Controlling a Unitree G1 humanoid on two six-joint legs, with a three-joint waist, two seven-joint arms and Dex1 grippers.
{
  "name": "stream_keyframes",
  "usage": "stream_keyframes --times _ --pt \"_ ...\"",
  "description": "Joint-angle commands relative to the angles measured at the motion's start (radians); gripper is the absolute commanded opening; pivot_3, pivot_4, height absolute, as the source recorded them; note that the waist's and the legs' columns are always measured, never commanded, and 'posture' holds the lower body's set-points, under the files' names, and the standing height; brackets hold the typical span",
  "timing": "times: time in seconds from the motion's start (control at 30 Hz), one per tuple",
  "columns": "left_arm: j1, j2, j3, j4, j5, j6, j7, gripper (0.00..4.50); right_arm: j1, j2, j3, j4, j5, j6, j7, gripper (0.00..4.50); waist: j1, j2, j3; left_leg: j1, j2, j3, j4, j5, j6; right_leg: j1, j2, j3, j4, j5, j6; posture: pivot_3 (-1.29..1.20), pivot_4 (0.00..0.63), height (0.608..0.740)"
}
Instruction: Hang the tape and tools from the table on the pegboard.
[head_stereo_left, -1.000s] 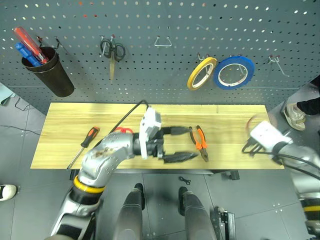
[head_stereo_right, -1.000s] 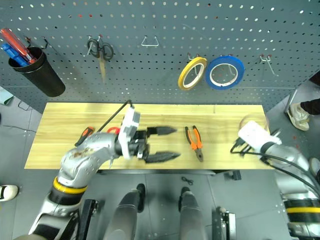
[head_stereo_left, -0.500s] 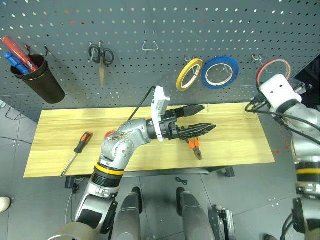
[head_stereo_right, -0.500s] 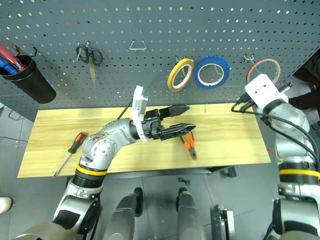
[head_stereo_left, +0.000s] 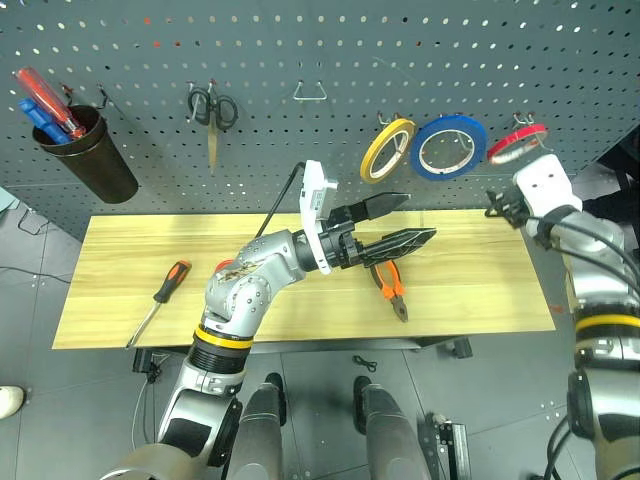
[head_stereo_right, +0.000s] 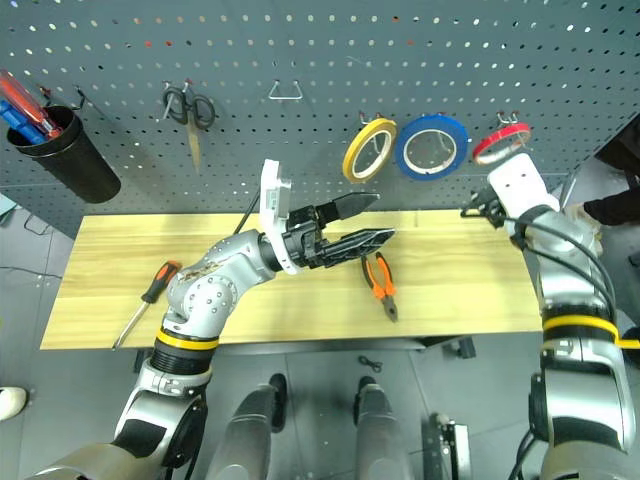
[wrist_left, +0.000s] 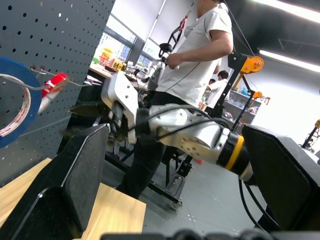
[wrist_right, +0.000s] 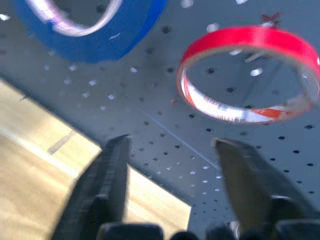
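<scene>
Red tape (wrist_right: 250, 75) on pegboard (wrist_right: 165, 125) hook, just above open right claw (wrist_right: 172, 175).

Red tape (wrist_right: 250, 75), grey-blue pegboard (head_stereo_left: 300, 50)

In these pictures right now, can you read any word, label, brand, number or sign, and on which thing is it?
None can be read.
Red tape: red and white marks on the inner side, too blurred to read.
Blue tape, yellow tape, pliers, screwdriver: no print shows.
Pegboard: holes and hooks, no sign.
</scene>
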Motion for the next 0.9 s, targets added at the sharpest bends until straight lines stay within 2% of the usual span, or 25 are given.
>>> stream_keyframes --times 0.03,0.2,0.27,0.33,0.4,0.6,0.7,0.9 --pt "0.081 0.074 -0.008 -0.080 0.010 0.012 -0.032 4.50 0.178 0.013 -0.044 -0.287 0.070 0.144 0.032 4.48 0.001 0.000 0.000 0.000 0.000 0.000 0.000 0.000 0.000 0.000 0.000 0.000 0.000 0.000 0.000 0.02 0.320 0.740" --pt "0.263 0.273 0.017 -0.173 0.000 0.048 -0.106 4.50 0.322 0.051 0.069 -0.678 0.201 0.721 0.152 4.48 -0.013 0.001 0.000 0.001 0.001 0.000 0.001 0.000 0.000 -0.001 0.000 0.001 0.002 -0.001 0.001 0.02 0.329 0.740" --pt "0.344 0.366 0.037 -0.203 -0.001 0.058 -0.149 4.50 0.293 0.085 0.096 -0.750 0.251 0.919 0.148 4.48 -0.025 0.001 -0.001 0.002 0.002 0.000 0.002 0.000 -0.001 -0.001 0.002 0.002 0.003 -0.002 0.002 0.04 0.336 0.740" --pt "0.413 0.442 0.070 -0.232 -0.022 0.076 -0.175 4.50 0.216 0.139 0.103 -0.740 0.281 1.081 0.116 4.48 -0.024 0.001 -0.001 0.005 0.004 0.000 0.001 0.001 0.000 -0.001 0.003 0.002 0.005 -0.005 -0.006 0.06 0.346 0.740" --pt "0.481 0.497 0.124 -0.247 -0.033 0.082 -0.178 4.50 0.135 0.184 0.138 -0.671 0.270 1.125 0.090 4.48 -0.025 0.001 0.000 0.004 0.004 0.000 0.000 0.001 0.000 -0.002 0.003 0.002 0.006 -0.004 -0.008 0.08 0.350 0.740" --pt "0.612 0.526 0.248 -0.300 -0.081 0.117 -0.100 4.50 -0.002 0.277 0.188 -0.463 0.247 1.150 0.010 4.48 0.015 0.001 0.000 0.002 0.004 0.000 -0.001 0.001 0.001 -0.003 0.003 0.000 0.002 -0.003 -0.010 0.13 0.358 0.740" --pt "0.667 0.523 0.281 -0.356 -0.106 0.134 -0.059 4.50 -0.049 0.319 0.213 -0.365 0.237 1.130 -0.007 4.48 0.025 0.001 0.000 -0.001 0.004 0.001 -0.001 0.002 0.002 -0.003 0.002 0.001 -0.001 -0.005 -0.008 0.15 0.372 0.740" --pt "0.705 0.518 0.299 -0.422 -0.141 0.159 0.001 4.50 -0.101 0.334 0.240 -0.222 0.198 1.044 -0.037 4.48 0.045 0.002 0.000 -0.001 0.004 0.001 -0.004 0.002 0.002 -0.003 0.002 0.000 -0.001 -0.007 -0.005 0.19 0.381 0.740"
